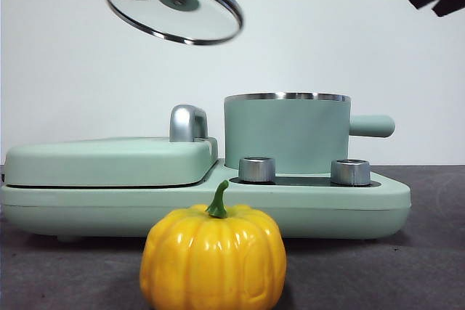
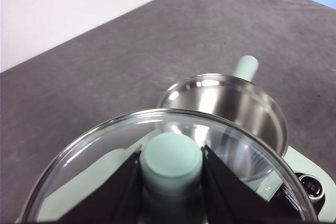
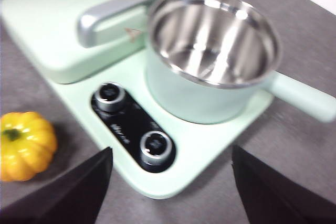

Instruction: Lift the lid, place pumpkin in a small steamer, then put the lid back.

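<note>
The left gripper [image 2: 172, 182] is holding the lid [image 1: 173, 5] tilted in the air at the upper left of the front view, its two black jaws pinching the mint-green knob [image 2: 172, 157] from either side. Below it, the flat griddle cover [image 1: 109, 161] with its silver handle [image 1: 188, 123] is sitting closed on the wide appliance base [image 1: 320, 212]. In the foreground the pumpkin [image 1: 213, 258] is resting on the grey table [image 1: 429, 266], in front of the base and apart from it, its green stem [image 1: 218, 200] pointing up. Behind it, the small steamer [image 1: 287, 136] is standing uncovered on the base behind the two silver knobs [image 1: 256, 169], its steel inside looking empty, though the wrist view is somewhat blurred, and its stubby handle [image 1: 372, 126] is pointing right. The right gripper [image 3: 170, 182] is hovering high at the upper right, jaws spread wide and gripping nothing, above the steamer and knobs.
</note>
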Controlling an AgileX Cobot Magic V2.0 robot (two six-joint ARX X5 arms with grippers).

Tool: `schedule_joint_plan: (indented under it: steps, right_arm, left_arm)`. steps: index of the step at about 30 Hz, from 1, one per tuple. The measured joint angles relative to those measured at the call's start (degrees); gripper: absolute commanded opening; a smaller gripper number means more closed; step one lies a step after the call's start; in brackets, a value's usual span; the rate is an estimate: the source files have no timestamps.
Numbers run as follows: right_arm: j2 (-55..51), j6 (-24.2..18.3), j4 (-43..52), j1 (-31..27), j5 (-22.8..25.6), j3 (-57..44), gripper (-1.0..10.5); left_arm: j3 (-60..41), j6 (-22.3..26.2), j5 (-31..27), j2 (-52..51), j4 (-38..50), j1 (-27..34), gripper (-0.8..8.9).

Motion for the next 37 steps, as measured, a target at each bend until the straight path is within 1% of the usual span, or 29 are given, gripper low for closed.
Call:
schedule_joint_plan:
  steps: [7, 11, 13, 18, 23, 28, 34, 37]
  right_arm:
    - [1.53, 0.00, -0.02, 6.45, -0.04, 0.00, 3.7]
    - [4.94, 0.00, -0.02, 11.04, -0.02, 0.02, 3.8]
    - [6.82, 0.00, 0.00, 13.44, -0.02, 0.02, 4.0]
    - [11.34, 0.00, 1.68, 19.30, 0.17, 0.02, 4.1]
    - [17.20, -0.11, 5.53, 24.02, 0.39, 0.04, 4.1]
    - [23.56, -0.35, 9.14, 26.36, 0.39, 0.04, 4.1]
    - [29.20, -0.39, 12.90, 27.19, 0.33, 0.04, 4.2]
    - [31.30, -0.39, 14.62, 27.74, -1.05, 0.04, 4.3]
  left_arm:
    - [-1.03, -0.24, -1.81, -6.80, -6.51, 4.17, 0.10]
    - [-3.98, -0.35, -1.88, -11.28, -7.15, 6.19, 0.10]
    - [-5.55, -0.63, -2.19, -13.66, -8.04, 6.99, 0.10]
    - [-9.01, -0.98, -4.24, -19.06, -11.82, 7.82, 0.10]
    - [-11.19, -1.01, -4.46, -22.29, -14.16, 8.02, 0.10]
    - [-11.26, -1.03, -4.46, -23.06, -13.40, 8.02, 0.10]
    - [-11.26, -1.46, -4.46, -22.97, -12.94, 8.02, 0.10]
    - [-11.26, -1.90, -4.46, -22.97, -12.94, 8.02, 0.10]
